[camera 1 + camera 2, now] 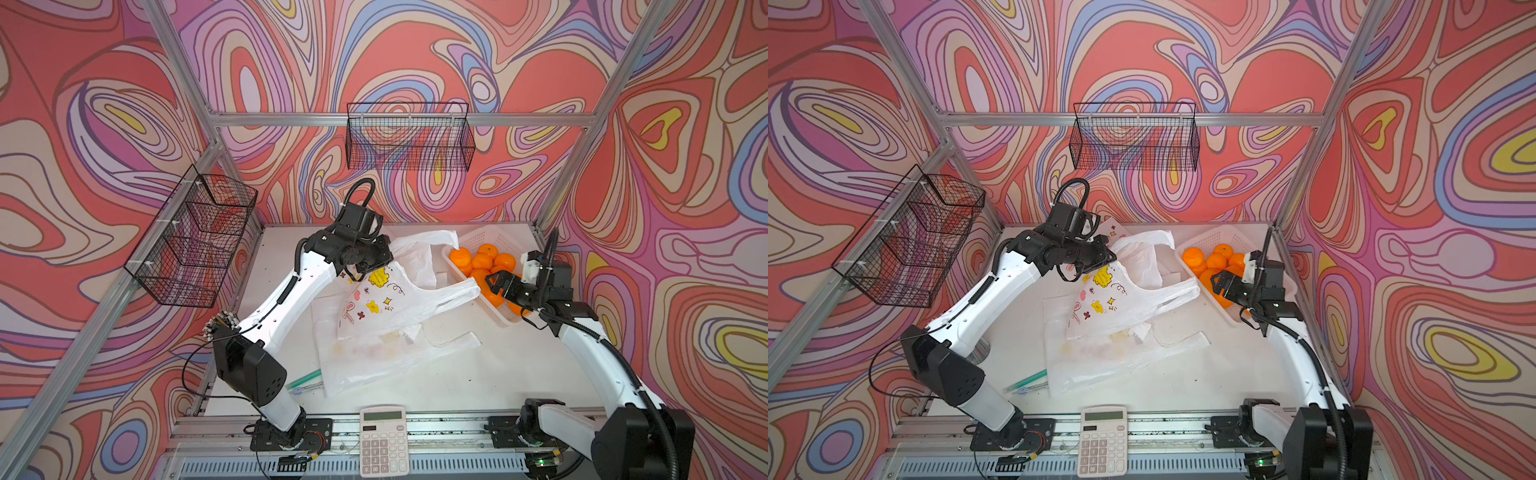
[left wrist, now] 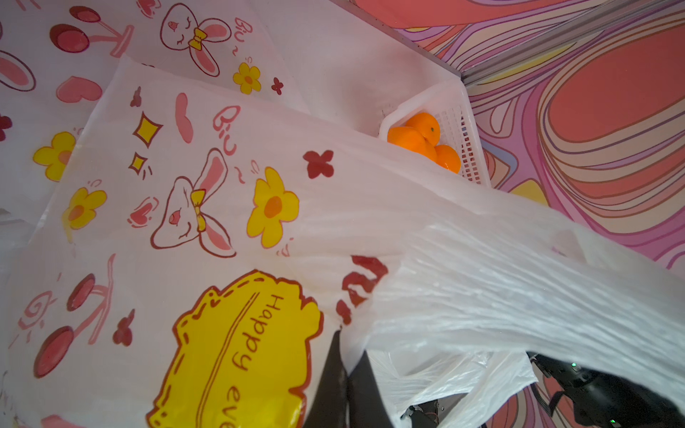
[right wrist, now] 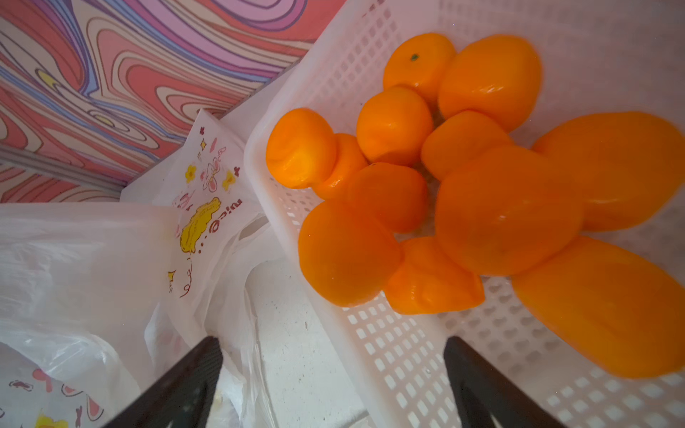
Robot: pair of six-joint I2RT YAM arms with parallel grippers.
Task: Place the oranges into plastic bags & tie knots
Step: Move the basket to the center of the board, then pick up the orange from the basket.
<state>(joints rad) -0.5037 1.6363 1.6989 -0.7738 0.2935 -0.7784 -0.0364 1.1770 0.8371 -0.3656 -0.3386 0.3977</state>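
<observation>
Both top views look down from high and well back from the white basket (image 1: 494,239), covering the whole tabletop (image 1: 478,374). Both wrist views sit close, facing that basket, shared by all four.

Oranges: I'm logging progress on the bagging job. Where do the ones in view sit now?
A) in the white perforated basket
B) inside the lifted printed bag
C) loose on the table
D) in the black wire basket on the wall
A: in both top views the oranges lie piled in the white basket, and none shows inside the lifted bag.
</observation>
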